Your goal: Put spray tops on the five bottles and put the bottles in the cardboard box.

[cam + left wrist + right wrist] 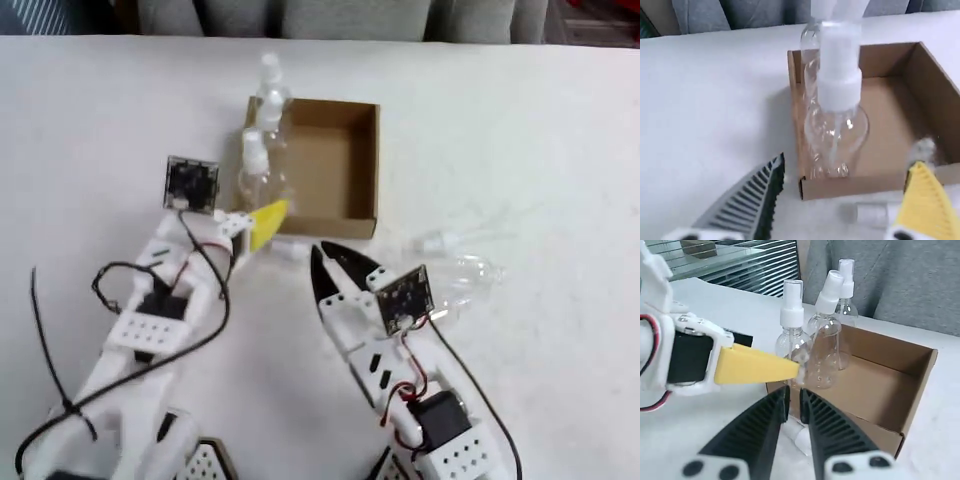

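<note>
Nearest to the robot, the two arms are reaching forward over the white table (90, 120), the left one toward the box's near left corner and the right one just before its front wall. The left gripper (846, 172) is standing wide open and holding nothing. Its grey finger is hanging over bare table, and its yellow finger (922, 200) is pointing at the front wall of the box. The right gripper (794, 392) is almost closed, with only a thin gap showing between its black fingers (760, 430). Nothing is sitting in this gap.

A small white piece (799, 437) is lying on the table between the two grippers, just in front of the box. It is showing just below the right fingers, but I cannot tell if it is touching them.

Beside the right arm, on its outer side, a clear bottle (465, 275) is lying on its side on the table. Just beyond this bottle a loose spray top (428, 243) with a thin tube is lying too.

Farther on, the cardboard box (340, 160) is sitting open on the table. Three bottles with spray tops are standing upright in a row along its left wall, as the high view is showing them: the near bottle (836, 125) just behind the front wall, the middle bottle (268, 115) behind it, and the far bottle (845, 292) at the back corner.
</note>
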Available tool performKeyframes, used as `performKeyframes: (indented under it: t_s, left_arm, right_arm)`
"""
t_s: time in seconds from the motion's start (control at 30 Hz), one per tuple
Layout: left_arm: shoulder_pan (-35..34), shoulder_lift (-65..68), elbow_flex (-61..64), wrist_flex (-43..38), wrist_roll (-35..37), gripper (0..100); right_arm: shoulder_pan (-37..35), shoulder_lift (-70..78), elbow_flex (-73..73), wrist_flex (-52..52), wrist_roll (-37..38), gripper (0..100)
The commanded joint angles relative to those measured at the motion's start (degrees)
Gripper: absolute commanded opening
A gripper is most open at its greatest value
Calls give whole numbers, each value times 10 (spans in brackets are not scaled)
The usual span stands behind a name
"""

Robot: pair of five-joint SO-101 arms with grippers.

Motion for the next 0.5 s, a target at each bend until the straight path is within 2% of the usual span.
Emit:
performKeyframes:
  t_s: [0.0, 0.17, 0.33, 0.47]
  left_arm:
    - [-5, -113, 40, 50, 3, 358]
    - [-5, -238, 100, 105, 3, 358]
    - [-5, -354, 117, 229, -18, 357]
    - [-1, -433, 129, 316, -55, 286]
  right_arm:
    - [23, -5, 0, 0, 8, 15]
    - [36, 0, -11, 5, 8, 15]
    - [39, 0, -38, 65, 8, 15]
    - [102, 0, -56, 68, 8, 15]
